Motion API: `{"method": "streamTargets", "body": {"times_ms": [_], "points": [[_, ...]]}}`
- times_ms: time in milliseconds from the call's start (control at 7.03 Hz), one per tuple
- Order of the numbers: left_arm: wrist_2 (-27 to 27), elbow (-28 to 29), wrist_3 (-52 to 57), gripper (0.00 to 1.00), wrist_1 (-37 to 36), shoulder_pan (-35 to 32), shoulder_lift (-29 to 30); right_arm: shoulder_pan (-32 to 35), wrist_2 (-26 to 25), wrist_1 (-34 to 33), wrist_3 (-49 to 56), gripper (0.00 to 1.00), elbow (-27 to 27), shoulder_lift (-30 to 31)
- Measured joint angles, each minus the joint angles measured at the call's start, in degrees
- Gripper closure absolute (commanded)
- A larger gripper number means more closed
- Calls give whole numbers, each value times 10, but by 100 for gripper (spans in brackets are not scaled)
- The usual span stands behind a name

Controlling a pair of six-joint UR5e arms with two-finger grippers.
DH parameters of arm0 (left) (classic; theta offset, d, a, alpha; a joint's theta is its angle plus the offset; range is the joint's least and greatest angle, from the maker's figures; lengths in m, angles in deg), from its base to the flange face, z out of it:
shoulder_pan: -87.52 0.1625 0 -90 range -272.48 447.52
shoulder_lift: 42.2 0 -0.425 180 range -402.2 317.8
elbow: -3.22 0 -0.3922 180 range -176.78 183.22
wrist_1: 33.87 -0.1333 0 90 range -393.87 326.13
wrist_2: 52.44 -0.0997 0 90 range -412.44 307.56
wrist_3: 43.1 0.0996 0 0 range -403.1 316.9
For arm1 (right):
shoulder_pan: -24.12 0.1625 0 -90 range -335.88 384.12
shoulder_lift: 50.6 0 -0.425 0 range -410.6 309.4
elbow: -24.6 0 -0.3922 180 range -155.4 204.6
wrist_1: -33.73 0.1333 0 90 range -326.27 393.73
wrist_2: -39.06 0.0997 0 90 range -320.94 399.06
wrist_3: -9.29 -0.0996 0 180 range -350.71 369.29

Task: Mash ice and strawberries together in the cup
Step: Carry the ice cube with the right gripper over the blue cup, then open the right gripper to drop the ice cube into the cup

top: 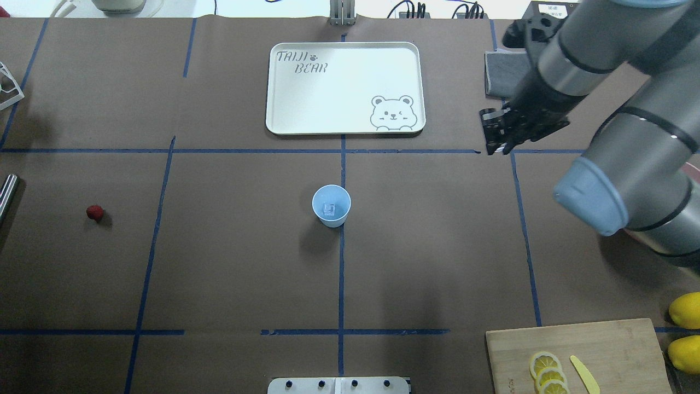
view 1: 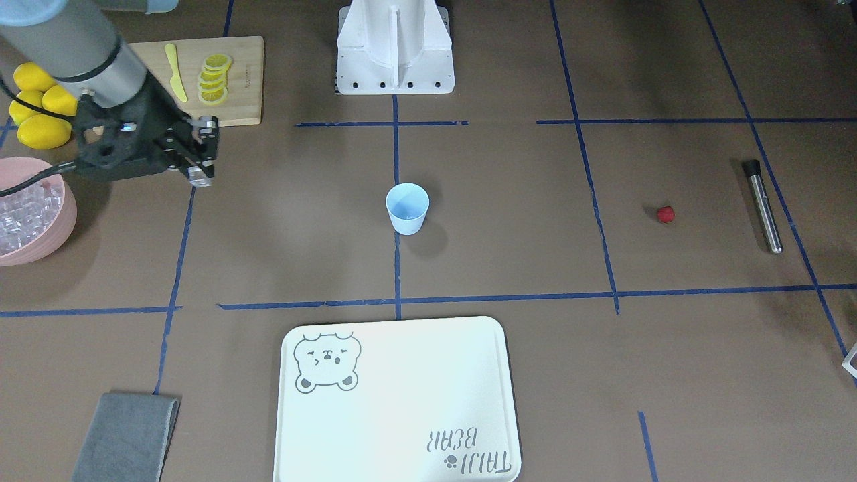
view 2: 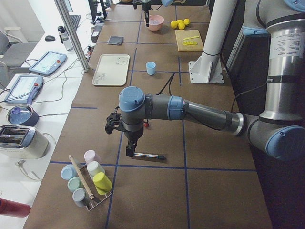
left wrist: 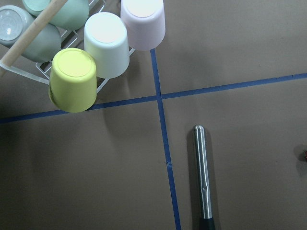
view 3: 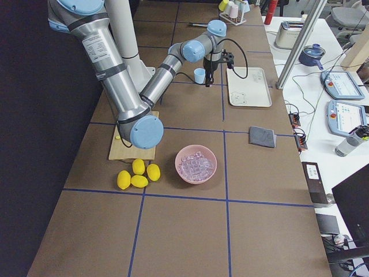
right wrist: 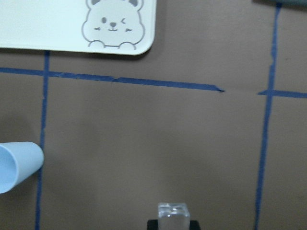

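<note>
The light blue cup [top: 331, 205] stands at the table's middle with one ice cube [top: 329, 208] in it; it also shows in the front view [view 1: 407, 209]. My right gripper [view 1: 201, 167] is shut on a clear ice cube [right wrist: 173, 213], above the table between the pink bowl [view 1: 57, 231] of ice [view 1: 23, 207] and the cup. The cup lies to the lower left in the right wrist view [right wrist: 17, 165]. The red strawberry [top: 95, 213] lies alone on the table on my left side. My left gripper [view 2: 129, 151] hangs over a metal muddler [left wrist: 204, 177]; it is open.
A white bear tray [top: 344, 87] lies beyond the cup. A cutting board [view 1: 248, 73] with lemon slices [view 1: 214, 79] and a yellow knife [view 1: 175, 72], whole lemons [view 1: 40, 114], a grey cloth [view 1: 127, 438] and a rack of upturned cups [left wrist: 96, 43] stand around.
</note>
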State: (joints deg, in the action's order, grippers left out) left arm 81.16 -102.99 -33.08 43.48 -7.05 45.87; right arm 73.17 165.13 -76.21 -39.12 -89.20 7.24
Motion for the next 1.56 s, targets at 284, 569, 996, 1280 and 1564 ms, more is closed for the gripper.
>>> {"method": "streamTargets", "body": {"times_ms": [284, 569, 996, 1280, 1564], "points": [[0, 0, -2, 0, 1, 0, 1, -103, -81, -3, -118, 100, 81, -117], [0, 1, -3, 0, 1, 1, 1, -167, -136, 8, -163, 100, 155, -176], [-1, 3, -3, 0, 2, 1, 1, -187, -151, 72, -183, 100, 258, -219], [-1, 3, -3, 0, 3, 1, 1, -195, -154, 76, -186, 96, 273, -223], [-1, 3, -3, 0, 3, 1, 3, -201, -161, 77, -192, 57, 279, -225]]}}
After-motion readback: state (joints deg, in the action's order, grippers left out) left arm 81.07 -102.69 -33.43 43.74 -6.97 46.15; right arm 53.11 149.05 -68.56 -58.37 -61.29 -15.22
